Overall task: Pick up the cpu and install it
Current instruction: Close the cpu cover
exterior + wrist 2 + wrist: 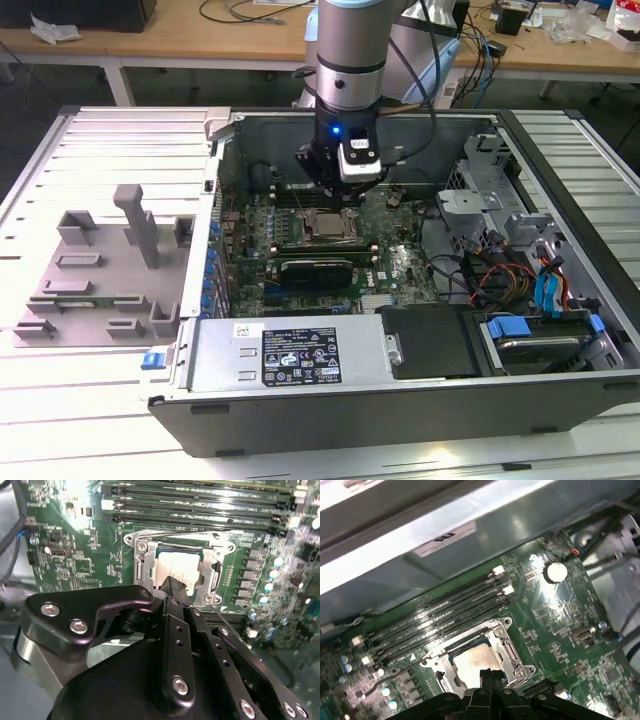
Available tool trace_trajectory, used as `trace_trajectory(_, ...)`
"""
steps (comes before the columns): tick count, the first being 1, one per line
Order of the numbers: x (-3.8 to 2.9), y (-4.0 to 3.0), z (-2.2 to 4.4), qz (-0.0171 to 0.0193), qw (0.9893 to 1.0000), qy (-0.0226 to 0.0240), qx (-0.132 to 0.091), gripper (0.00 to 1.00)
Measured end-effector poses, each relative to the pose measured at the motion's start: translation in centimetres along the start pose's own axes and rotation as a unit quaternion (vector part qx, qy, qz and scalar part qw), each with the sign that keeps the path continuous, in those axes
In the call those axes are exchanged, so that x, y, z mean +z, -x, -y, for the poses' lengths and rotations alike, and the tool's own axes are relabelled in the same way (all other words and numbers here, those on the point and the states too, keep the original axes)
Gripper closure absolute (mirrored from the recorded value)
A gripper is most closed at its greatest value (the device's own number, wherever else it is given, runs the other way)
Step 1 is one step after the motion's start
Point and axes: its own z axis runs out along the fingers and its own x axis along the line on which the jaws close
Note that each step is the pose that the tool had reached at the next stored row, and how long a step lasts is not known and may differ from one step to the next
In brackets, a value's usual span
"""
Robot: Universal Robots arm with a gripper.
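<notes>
Your gripper (490, 674) hangs over the socket frame (142, 562) on the motherboard (560, 625). Its 2 fingertips are drawn together, and nothing can be seen between them.

In both wrist views the cpu (177, 567) lies flat inside that frame, right beneath the jaw tips, with its silvery top plate showing just beyond them. You cannot tell whether the tips touch the plate or hover just above it.

Judged from this, the pick-up is done and so is the placing: the chip sits square in its socket, not in your grip. The grey tray (90, 290) lies well apart from the jaws, outside the case. Whether the cpu is fully seated, and whether the frame is clamped down over it, you cannot tell from here.
</notes>
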Motion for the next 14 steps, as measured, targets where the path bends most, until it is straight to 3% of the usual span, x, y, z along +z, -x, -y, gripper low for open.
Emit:
trace_trajectory(3,0.03,0.00,0.00,0.0004,0.9991,0.0011,-0.042,0.89)
trace_trajectory(5,0.06,0.00,0.00,0.0008,0.9972,0.0020,-0.075,0.89)
trace_trajectory(8,0.08,0.00,0.00,0.0011,0.9943,0.0029,-0.107,0.89)
trace_trajectory(11,0.11,-0.01,0.00,0.0014,0.9902,0.0038,-0.140,0.89)
trace_trajectory(12,0.13,-0.01,0.00,0.0016,0.9878,0.0042,-0.155,0.89)
trace_trajectory(14,0.16,-0.01,0.01,0.0018,0.9843,0.0046,-0.176,0.89)
